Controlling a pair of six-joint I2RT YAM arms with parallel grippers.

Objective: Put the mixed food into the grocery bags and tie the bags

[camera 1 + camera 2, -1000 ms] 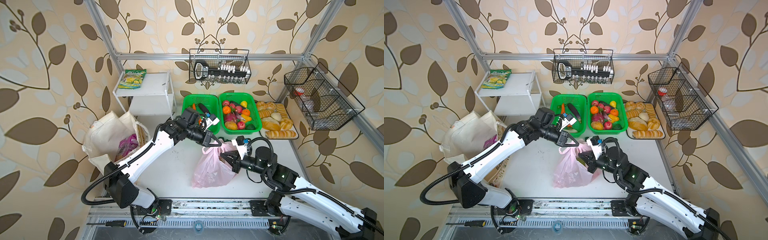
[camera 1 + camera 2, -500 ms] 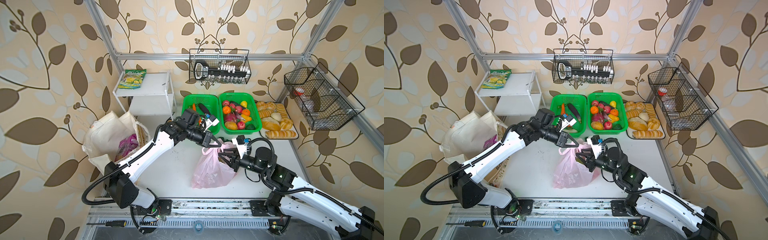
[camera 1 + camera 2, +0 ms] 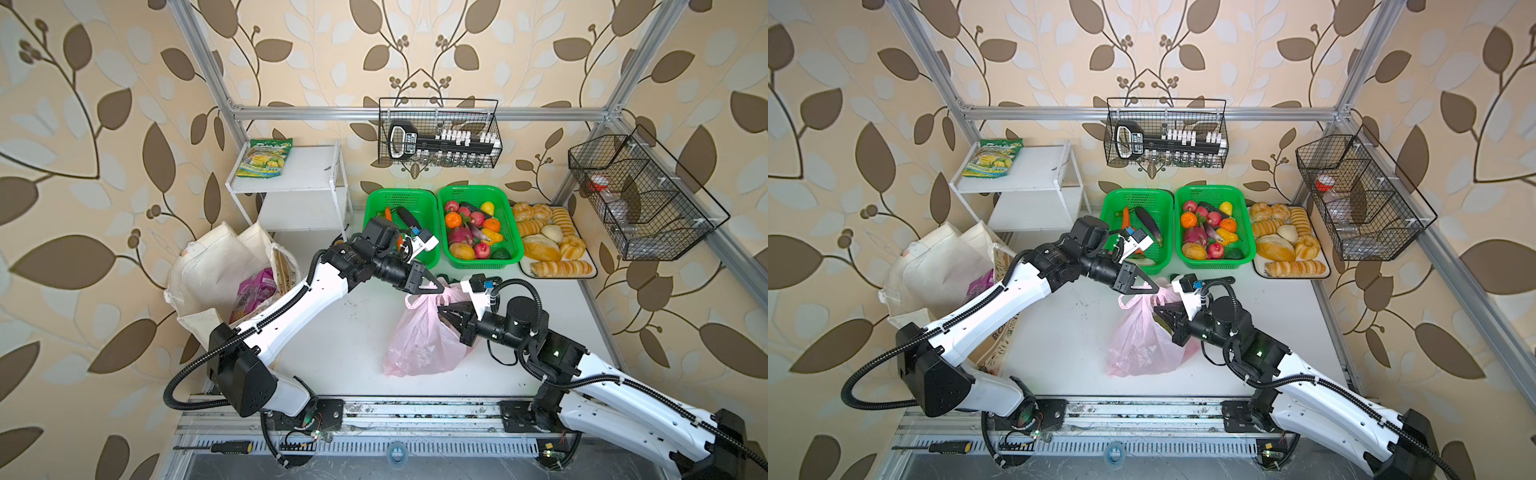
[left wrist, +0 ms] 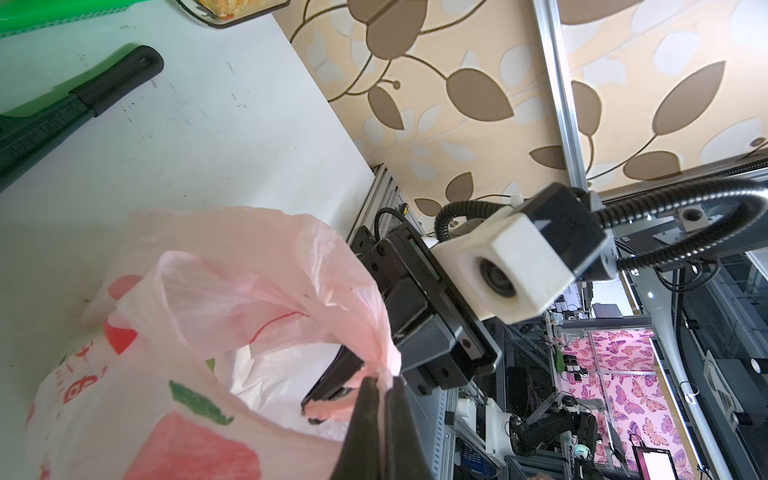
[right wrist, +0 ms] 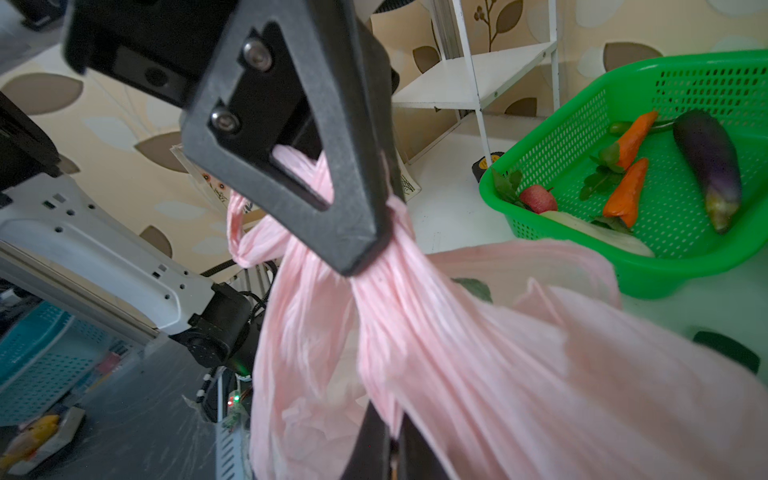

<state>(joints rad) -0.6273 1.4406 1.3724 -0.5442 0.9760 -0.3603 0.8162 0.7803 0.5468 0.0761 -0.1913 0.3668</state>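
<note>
Two pinches on our pink bag (image 3: 419, 345), sitting on the surface (image 3: 345, 332). Left tool (image 3: 439, 287) nips a bunched handle (image 5: 386, 286); right tool (image 3: 442, 311) clamps plastic just beside.

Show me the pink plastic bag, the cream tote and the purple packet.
pink plastic bag (image 3: 417, 343): a top view, lower body.
cream tote (image 3: 214, 266): a top view, side wall.
purple packet (image 3: 254, 291): a top view, printed front.

The white table (image 3: 345, 332) carries a pink plastic bag (image 3: 419, 340) near its centre. At 12 o'clock stand a green vegetable basket (image 3: 399, 197) and a green fruit basket (image 3: 473, 193). At 2 o'clock is a bread tray (image 3: 559, 275), at 11 o'clock a white shelf unit (image 3: 299, 174), and at 9 o'clock a cream canvas tote (image 3: 212, 266). A black tool handle (image 4: 79, 104) lies between the baskets and the bag.
</note>
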